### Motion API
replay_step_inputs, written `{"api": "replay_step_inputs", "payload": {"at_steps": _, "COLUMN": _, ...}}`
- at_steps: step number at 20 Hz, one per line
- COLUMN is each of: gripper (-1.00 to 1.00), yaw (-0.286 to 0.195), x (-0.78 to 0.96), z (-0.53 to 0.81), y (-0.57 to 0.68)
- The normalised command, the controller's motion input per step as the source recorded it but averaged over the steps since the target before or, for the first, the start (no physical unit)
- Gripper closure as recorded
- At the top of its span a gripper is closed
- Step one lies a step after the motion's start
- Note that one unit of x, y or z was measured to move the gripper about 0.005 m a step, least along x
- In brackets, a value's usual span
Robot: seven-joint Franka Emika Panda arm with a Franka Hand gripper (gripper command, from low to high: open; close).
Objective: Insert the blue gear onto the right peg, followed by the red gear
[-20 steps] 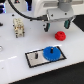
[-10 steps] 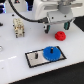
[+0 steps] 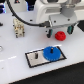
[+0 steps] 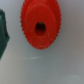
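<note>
From where I stand, the first half of the job looks done: the blue gear (image 3: 51, 52) lies flat at the end of the black-bordered plate (image 3: 35, 60) nearer the exterior view's right, where the right peg would stand. The peg itself I cannot make out under the gear's hub, so that the gear is fully seated is my judgement, not something I can see. The plate's other pin (image 3: 36, 56) stands bare at the opposite end. What is left is the red gear (image 3: 60, 35), which rests on the white worktop (image 3: 15, 55) beyond the plate, well apart from the blue one and not yet lifted. The pincer (image 3: 58, 32) hangs right over it, with a dark finger (image 3: 48, 34) showing just beside the gear; the wrist view looks straight down onto the red gear (image 4: 40, 24) and its central hole. Whether the jaws are spread or already pressing on the gear I cannot tell. Judging by this, the remaining work is to grasp the red gear, carry it over and stack it onto the same peg above the blue one.
</note>
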Motion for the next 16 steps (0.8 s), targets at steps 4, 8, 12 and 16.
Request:
{"api": "replay_step_inputs", "payload": {"at_steps": 4, "gripper": -1.0, "yaw": 0.0, "x": -0.13, "z": -0.3, "y": 0.17}}
{"api": "replay_step_inputs", "payload": {"at_steps": 8, "gripper": 1.0, "yaw": 0.0, "x": -0.08, "z": -0.13, "y": 0.16}}
{"api": "replay_step_inputs", "payload": {"at_steps": 12, "gripper": 1.0, "yaw": 0.0, "x": -0.05, "z": -0.08, "y": 0.11}}
{"api": "replay_step_inputs", "payload": {"at_steps": 16, "gripper": 1.0, "yaw": 0.0, "x": 0.13, "z": 0.03, "y": 0.02}}
